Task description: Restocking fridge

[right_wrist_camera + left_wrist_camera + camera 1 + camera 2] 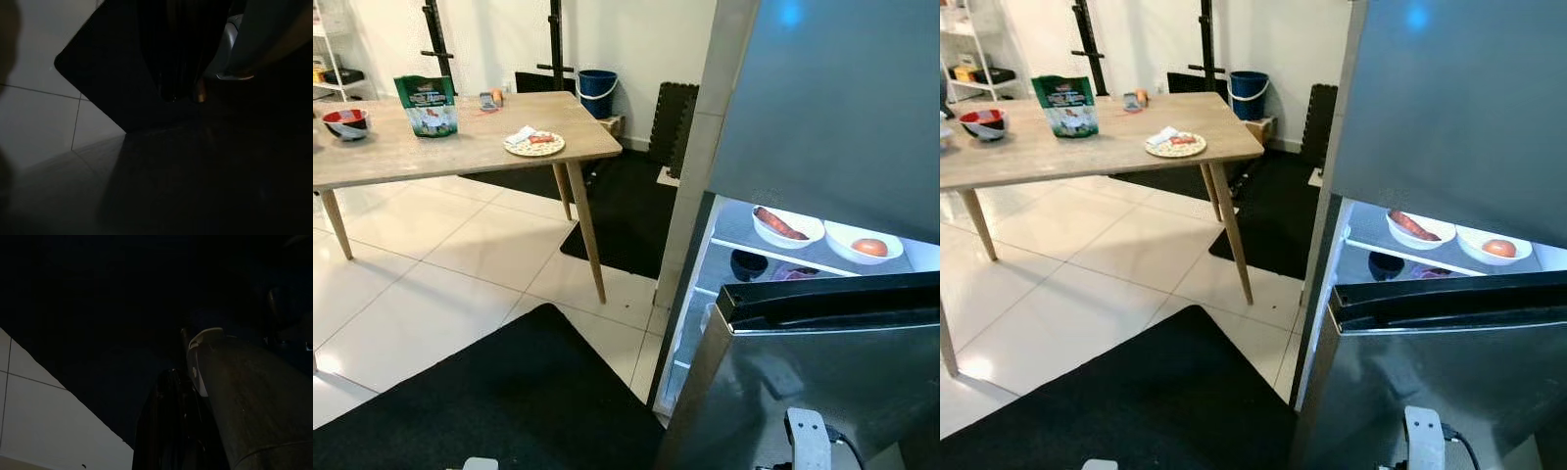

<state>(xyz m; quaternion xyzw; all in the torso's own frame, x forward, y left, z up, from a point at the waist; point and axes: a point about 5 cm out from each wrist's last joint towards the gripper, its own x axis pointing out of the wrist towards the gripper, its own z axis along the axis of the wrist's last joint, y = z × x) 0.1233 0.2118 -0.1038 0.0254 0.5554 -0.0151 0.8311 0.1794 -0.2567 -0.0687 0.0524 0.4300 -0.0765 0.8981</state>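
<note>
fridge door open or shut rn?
Open. The fridge door is swung out, and the lit shelf holds two white bowls of food.

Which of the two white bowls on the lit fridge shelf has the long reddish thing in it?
The left white bowl holds the long reddish piece; the right white bowl holds a round orange one.

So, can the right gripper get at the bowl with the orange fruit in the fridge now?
Probably not yet. The right gripper hangs low over the black mat, and the half-open fridge door stands between the robot and the bowl on the lit shelf.
</note>
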